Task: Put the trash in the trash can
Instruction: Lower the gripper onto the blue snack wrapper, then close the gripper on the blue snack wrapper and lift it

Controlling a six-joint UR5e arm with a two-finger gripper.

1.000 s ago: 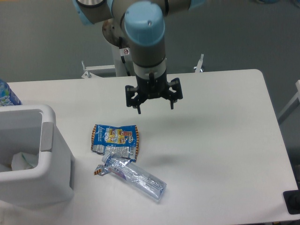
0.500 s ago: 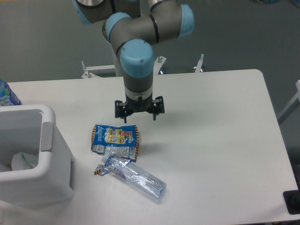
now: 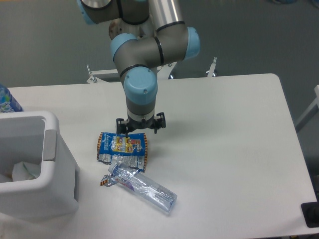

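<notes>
- At the far left, the white trash can (image 3: 47,172) stands on the table edge, with a labelled bottle (image 3: 7,102) behind it.
- The blue snack wrapper (image 3: 123,149) and the crushed clear bottle (image 3: 142,186) lie touching, just right of the can.
- Our gripper (image 3: 141,132), fingers spread open, has moved left and down from a second ago; it now hangs over the wrapper's top edge, so we judge the grasp is near.
- The white table (image 3: 234,139) stands on a grey floor.

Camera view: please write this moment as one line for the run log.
gripper: open, above top edge of wrapper | crushed bottle: on table | trash can: left | nothing grasped
</notes>
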